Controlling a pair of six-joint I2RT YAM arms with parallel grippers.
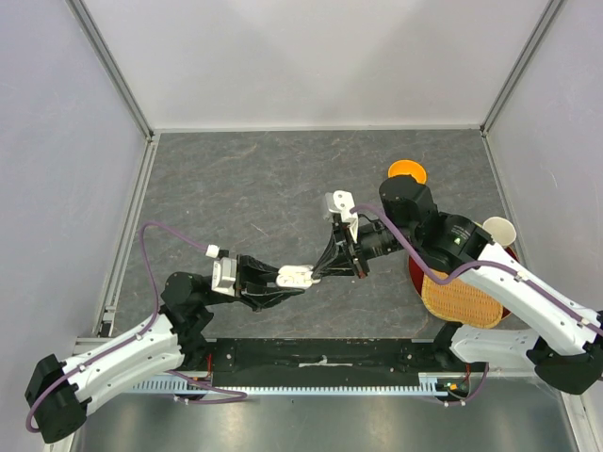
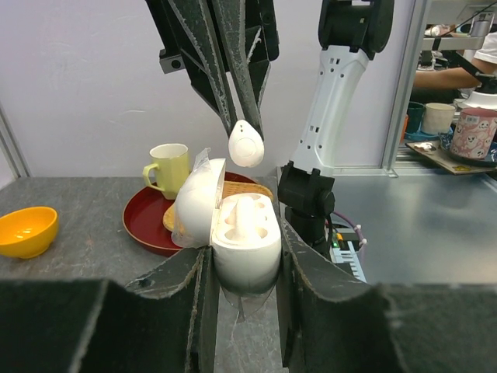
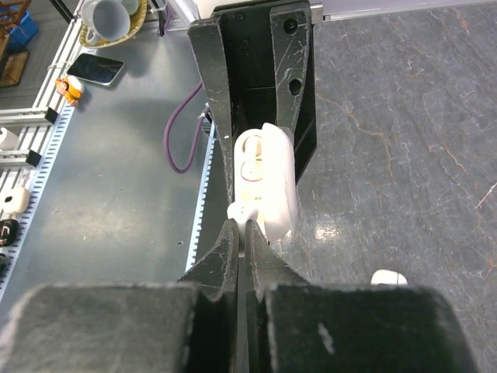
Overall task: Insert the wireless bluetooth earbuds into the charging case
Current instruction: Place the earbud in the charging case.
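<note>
White glossy earbud [image 2: 246, 144] | right hand [image 3: 242, 229] pinch | rounded smooth case [image 2: 247, 237], open

The surface [image 1: 254, 179] is a dark grey slab with pale stone-like veining, closed in by pale walls at the back and on both sides, with metal rails running along its edges. An orange bowl [image 1: 407, 171] sits on it towards the far right, near the back. Nearer on the same side lies a round red tray [image 2: 141, 224], which carries a woven mat [image 1: 462, 301] and a pale yellow mug [image 2: 169, 167] standing upright at its far rim. A small white rounded piece [image 3: 388, 277] lies alone on the bare stone, well apart from the tray; it is too small to tell more.
</note>
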